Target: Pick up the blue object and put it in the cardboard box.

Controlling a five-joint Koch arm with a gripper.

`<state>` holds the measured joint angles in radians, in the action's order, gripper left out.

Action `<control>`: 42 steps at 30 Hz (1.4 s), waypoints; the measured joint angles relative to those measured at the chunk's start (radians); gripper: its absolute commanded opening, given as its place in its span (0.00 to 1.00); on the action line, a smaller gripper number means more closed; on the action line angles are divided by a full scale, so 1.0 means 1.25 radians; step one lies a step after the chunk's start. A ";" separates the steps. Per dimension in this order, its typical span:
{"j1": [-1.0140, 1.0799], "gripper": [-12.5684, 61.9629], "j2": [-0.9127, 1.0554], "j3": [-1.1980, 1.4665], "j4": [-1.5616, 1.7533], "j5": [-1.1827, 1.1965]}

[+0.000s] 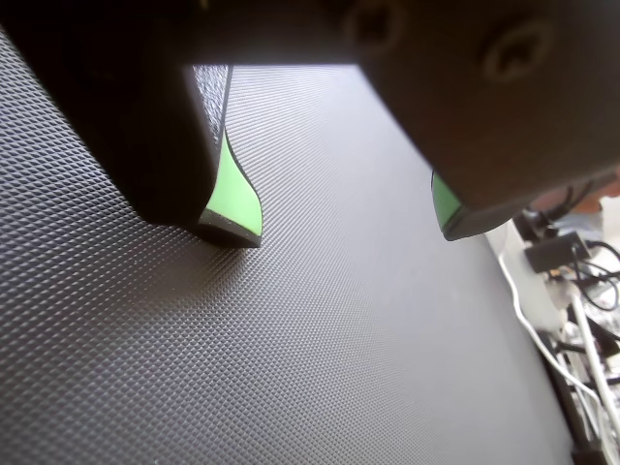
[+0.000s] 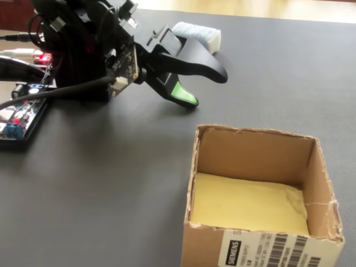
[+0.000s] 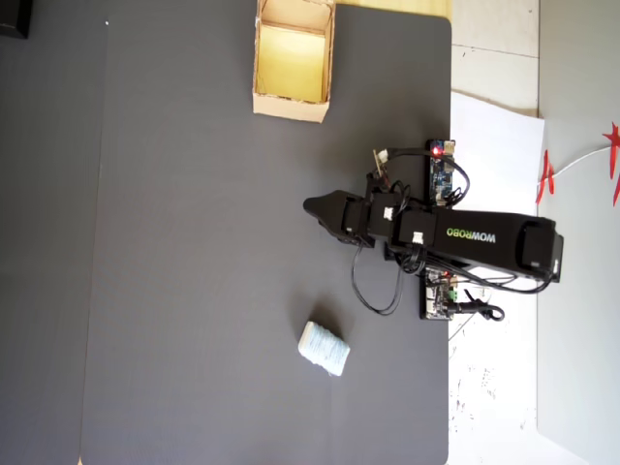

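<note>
Overhead, a dark textured mat [image 3: 194,242] covers the bench, and the cardboard box [image 3: 291,105] stands at its top edge, flaps upright and yellowish floor showing. Lower down and right of centre lies the blue object [image 3: 323,348], a pale spool of wound thread lying on the mat, well apart from the box. Between the two, further right, the black arm [image 3: 484,237] reaches leftward over the mat, ending in the hand [image 3: 312,206]. A circuit board with a red light [image 3: 441,167] sits by the arm's base at the mat's right edge.

From the fixed view, the arm's base [image 2: 83,50] stands at upper left with the hand [image 2: 208,86] stretched toward the right, low over the mat. Its two fingers are spread with a clear gap between them, one showing a green inner pad [image 2: 182,94], and they hold nothing. The spool [image 2: 197,34] lies just behind the hand. The box [image 2: 261,194] fills the lower right foreground, open at the top.

At the wrist, both green-lined fingertips [image 1: 237,199] hang apart above bare mat [image 1: 339,339]; the left tip nearly touches it.
</note>
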<state>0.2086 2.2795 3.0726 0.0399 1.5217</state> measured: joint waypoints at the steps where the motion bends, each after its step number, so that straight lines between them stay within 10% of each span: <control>1: 0.001 0.63 0.000 0.000 0.000 0.000; 42: -0.022 0.63 0.000 0.000 0.000 -0.001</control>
<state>0.1810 2.2795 3.0726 0.0399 1.5202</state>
